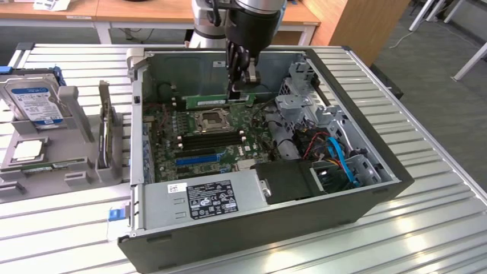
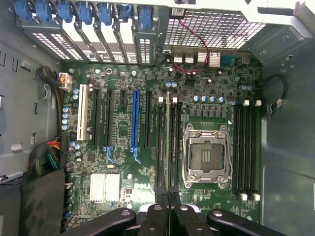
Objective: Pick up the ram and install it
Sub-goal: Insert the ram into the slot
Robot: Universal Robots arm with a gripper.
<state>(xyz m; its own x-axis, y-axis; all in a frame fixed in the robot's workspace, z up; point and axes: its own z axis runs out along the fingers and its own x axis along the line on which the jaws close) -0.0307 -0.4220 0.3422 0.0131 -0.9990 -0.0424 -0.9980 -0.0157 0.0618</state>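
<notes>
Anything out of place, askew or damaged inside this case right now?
Nothing looks damaged or spilled. The ram hangs level and straight in the shut gripper. One oddity: the CPU socket stands uncovered, with no cooler on it.

Top of arm [image 1: 247, 17] cut off by exterior view's upper edge, ram [image 2: 168, 142] edge-on, one end hidden behind gripper [image 2: 168, 193], power supply label [image 1: 211, 198] print too small to read

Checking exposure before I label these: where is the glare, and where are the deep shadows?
Exterior view: strong glare streaks on the ribbed table at the exterior view's right; the near wall of the case reads dark. Wrist view: the motherboard is evenly lit; the claw holding the ram is dark.
</notes>
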